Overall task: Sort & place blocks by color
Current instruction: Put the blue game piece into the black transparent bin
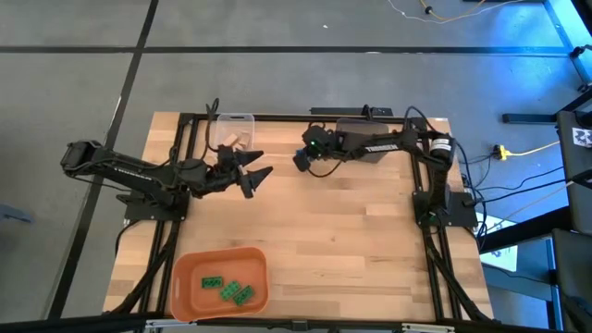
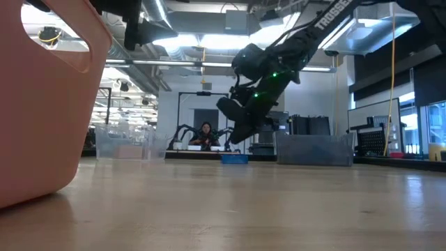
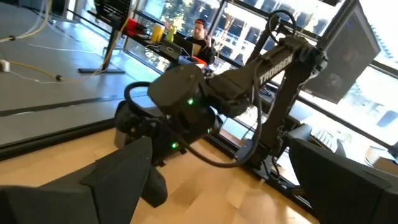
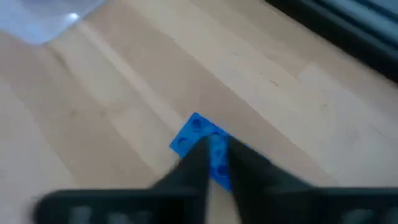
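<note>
At twelve o'clock on the counter (image 1: 351, 240), the right gripper (image 4: 216, 163) has its jaws pinched nearly closed above a blue block (image 4: 200, 142). Open and lower straight down, keeping the grip centred. The left gripper (image 1: 252, 172), wide open and empty, waits at ten o'clock.

A butcher-block desk (image 1: 351, 231) stands on a grey floor (image 1: 74, 92) crossed by dark lines, while beyond it a seated person (image 2: 205, 134) works under bright ceiling lights (image 2: 202, 43), with tall windows (image 2: 428, 125) alongside.
</note>
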`<act>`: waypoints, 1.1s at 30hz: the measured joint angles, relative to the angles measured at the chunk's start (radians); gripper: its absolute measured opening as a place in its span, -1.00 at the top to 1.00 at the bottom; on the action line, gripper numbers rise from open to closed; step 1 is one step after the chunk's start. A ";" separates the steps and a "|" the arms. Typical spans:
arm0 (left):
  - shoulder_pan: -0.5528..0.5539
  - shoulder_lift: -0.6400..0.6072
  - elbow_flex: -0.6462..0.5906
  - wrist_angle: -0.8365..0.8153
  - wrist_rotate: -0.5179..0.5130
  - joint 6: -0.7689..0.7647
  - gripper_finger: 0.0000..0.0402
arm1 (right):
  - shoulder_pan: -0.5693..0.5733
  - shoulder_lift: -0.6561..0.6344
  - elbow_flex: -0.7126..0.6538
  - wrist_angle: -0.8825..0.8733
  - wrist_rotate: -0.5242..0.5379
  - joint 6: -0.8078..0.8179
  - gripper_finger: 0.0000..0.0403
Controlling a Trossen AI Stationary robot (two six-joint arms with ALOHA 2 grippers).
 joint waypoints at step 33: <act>0.056 0.000 0.000 0.008 -0.034 -0.001 -0.84 | 0.001 -0.061 0.038 0.152 -0.062 0.047 1.00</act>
